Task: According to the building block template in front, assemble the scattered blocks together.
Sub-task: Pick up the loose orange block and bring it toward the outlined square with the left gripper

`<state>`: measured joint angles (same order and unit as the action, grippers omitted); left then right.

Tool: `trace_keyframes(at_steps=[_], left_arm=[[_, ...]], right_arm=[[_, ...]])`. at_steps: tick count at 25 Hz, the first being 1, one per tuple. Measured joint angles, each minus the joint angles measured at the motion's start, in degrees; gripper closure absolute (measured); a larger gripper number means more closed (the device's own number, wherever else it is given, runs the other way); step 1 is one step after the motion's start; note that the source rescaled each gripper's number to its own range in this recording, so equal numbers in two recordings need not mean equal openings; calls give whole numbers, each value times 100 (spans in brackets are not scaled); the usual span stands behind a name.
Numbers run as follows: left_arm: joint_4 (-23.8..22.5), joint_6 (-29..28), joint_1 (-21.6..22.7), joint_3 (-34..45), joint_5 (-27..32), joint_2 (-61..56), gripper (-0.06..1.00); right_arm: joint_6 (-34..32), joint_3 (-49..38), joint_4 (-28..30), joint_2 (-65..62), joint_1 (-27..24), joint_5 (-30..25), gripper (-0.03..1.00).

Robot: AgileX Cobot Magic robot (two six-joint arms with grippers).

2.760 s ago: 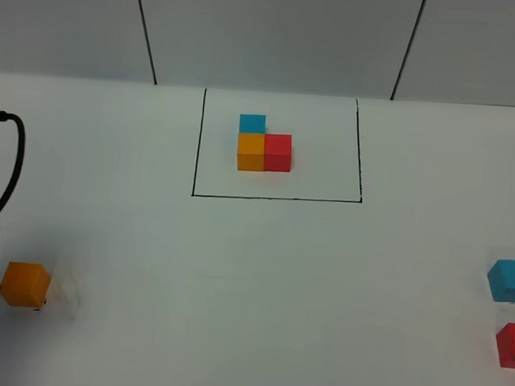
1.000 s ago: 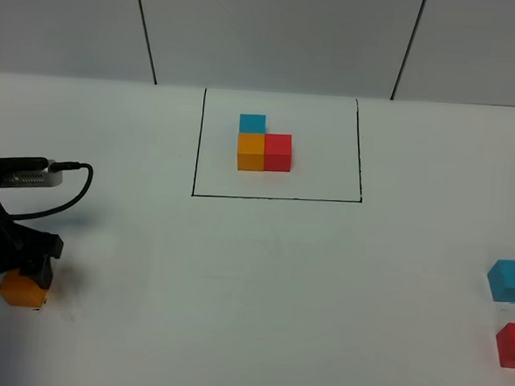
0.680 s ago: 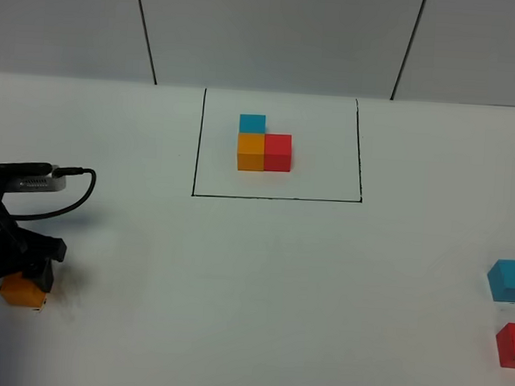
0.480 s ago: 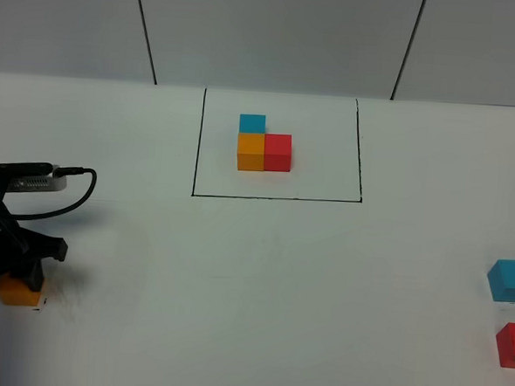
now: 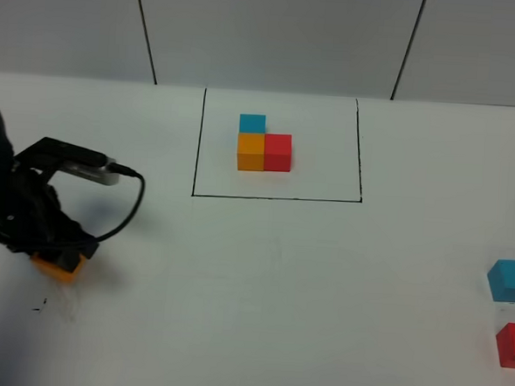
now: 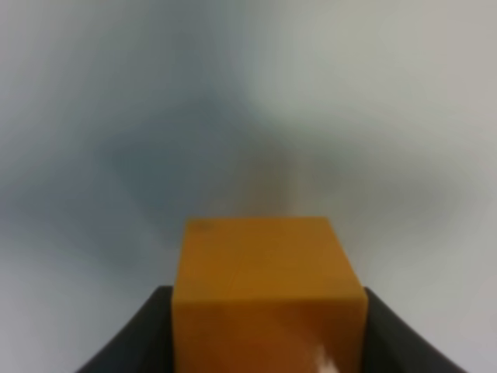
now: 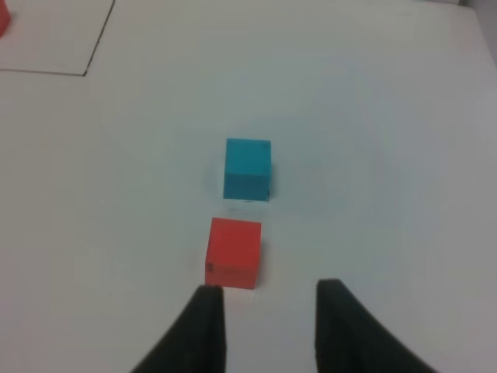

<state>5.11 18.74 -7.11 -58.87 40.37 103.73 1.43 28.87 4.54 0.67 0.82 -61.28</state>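
Note:
The building block template (image 5: 264,145), a blue, orange and red L-shaped trio, sits inside the black drawn rectangle (image 5: 276,197) at the back middle. My left gripper (image 5: 57,255) is shut on the orange cube (image 5: 58,267) at the left and holds it slightly tilted, just above the table. In the left wrist view the orange cube (image 6: 268,287) sits between the dark fingers (image 6: 132,346). The sky blue cube (image 5: 509,280) and red cube (image 5: 512,344) lie at the far right edge. My right gripper (image 7: 268,326) is open and empty, just short of the red cube (image 7: 234,252), with the blue cube (image 7: 248,168) beyond it.
A black cable (image 5: 121,211) loops from the left arm over the table. A grey panelled wall (image 5: 276,37) stands behind the white table. A corner of the black rectangle (image 7: 87,71) shows in the right wrist view.
My left gripper came down over the orange cube, shut on it, and has lifted it and carried it a little right and away from the front edge. The blue and red cubes have not moved.

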Motion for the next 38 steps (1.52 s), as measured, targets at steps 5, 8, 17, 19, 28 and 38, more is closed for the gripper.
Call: trace_keyframes(at_steps=[5,8,17,19,28,38], left_arm=[[382,955,-1138,-873,525,12,94],[424,1422,-1818,-1396,767,22,94],[-399,1765,-3249,-2505,1605,396,94],[-511,1759,-3382,-2539,1622,536,94],[-448,2001,-3536,-2554,1393,1260,94],[-298,2762,-3681,-2573,1208,1728,94]], right_arm=[[-4,0,0,0,0,0,96],[-4,0,0,0,0,0,96],[-4,0,0,0,0,0,96],[-4,0,0,0,0,0,96],[-4,0,0,0,0,0,96],[-4,0,0,0,0,0,96]])
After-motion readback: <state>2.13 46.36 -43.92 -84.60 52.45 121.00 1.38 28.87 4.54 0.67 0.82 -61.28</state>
